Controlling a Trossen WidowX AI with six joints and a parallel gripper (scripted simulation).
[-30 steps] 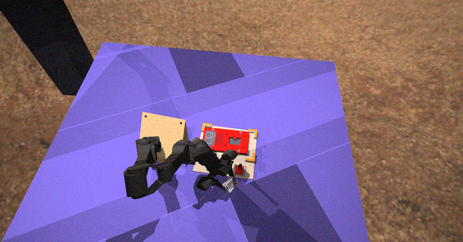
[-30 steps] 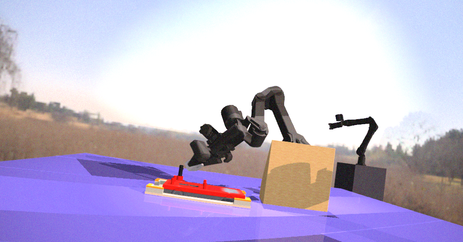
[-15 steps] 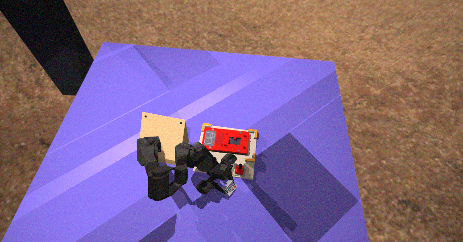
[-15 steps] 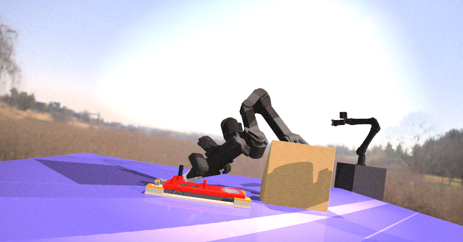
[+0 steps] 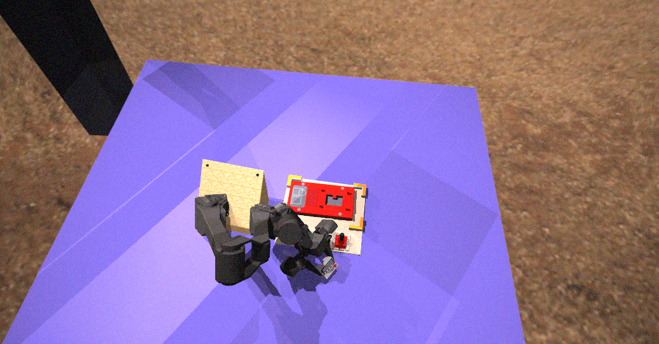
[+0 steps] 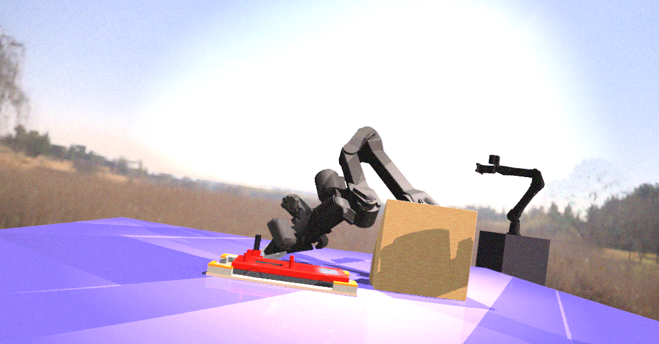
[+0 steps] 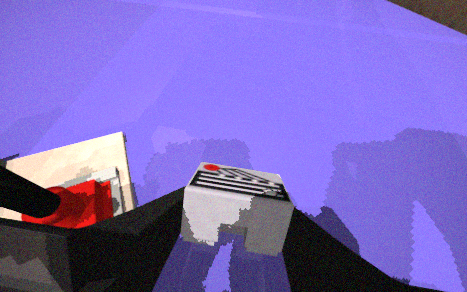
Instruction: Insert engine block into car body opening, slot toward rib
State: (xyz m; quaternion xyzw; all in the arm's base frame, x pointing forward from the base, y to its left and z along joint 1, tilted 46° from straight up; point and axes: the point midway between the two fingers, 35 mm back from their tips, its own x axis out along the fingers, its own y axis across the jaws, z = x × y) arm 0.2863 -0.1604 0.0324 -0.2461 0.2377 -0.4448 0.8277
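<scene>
Farthest left in the top view, you had a dark column (image 5: 59,47) (image 6: 525,254) beyond the table (image 5: 414,125) (image 6: 92,268) (image 7: 274,85). Well to the left of your gripper (image 5: 327,269) (image 6: 270,254) (image 7: 238,215) stood a pale wooden box (image 5: 232,183) (image 6: 423,249), right behind the arm. Your gripper's fingers were clamped on the engine block (image 5: 329,266) (image 6: 277,254) (image 7: 229,207), one on either side. The block was tilted in the top view; the wrist view showed its striped face and red dot on top, its slot at the lower edge. You had it outside the car body (image 5: 313,198) (image 6: 294,270), off the near edge of the cream board (image 5: 355,250) (image 7: 94,150). Above the gripper in the top view, the car body lay flat among yellow corner brackets, its opening (image 5: 329,201) unfilled, with the red rib reaching in. Just up and right of the gripper sat a red part (image 5: 341,242) (image 6: 250,253) (image 7: 86,205) with an upright black peg.
</scene>
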